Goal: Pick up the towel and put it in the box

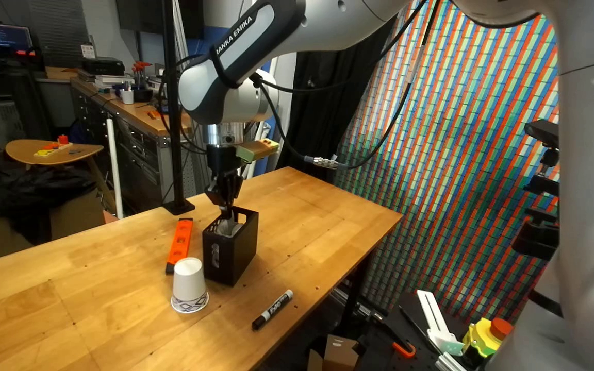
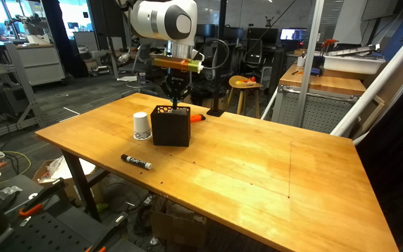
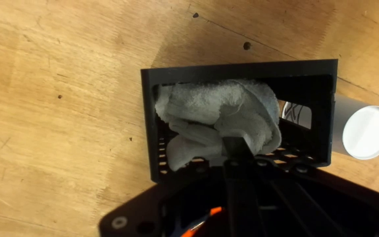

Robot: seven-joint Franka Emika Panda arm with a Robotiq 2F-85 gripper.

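The black box point(image 1: 243, 247) stands upright on the wooden table, its top open and its mesh sides visible; the same box point(image 2: 170, 127) blocks most of its contents in that exterior view. Inside it, a crumpled pale towel point(image 3: 206, 98) fills much of the left and middle, leaving a gap at the right end in the wrist view. Pointing straight down, my gripper point(image 3: 230, 148) is shut, its fingertips at the box's mouth and against the towel. Whether a fold of cloth is pinched between them cannot be made out.
A white paper cup point(image 1: 188, 283) stands upside down close beside the box. An orange level point(image 1: 180, 242) lies along the box's other side. Nearer the table's edge lies a black and white marker point(image 2: 136, 162). A black post's base point(image 2: 215, 112) sits at the far edge.
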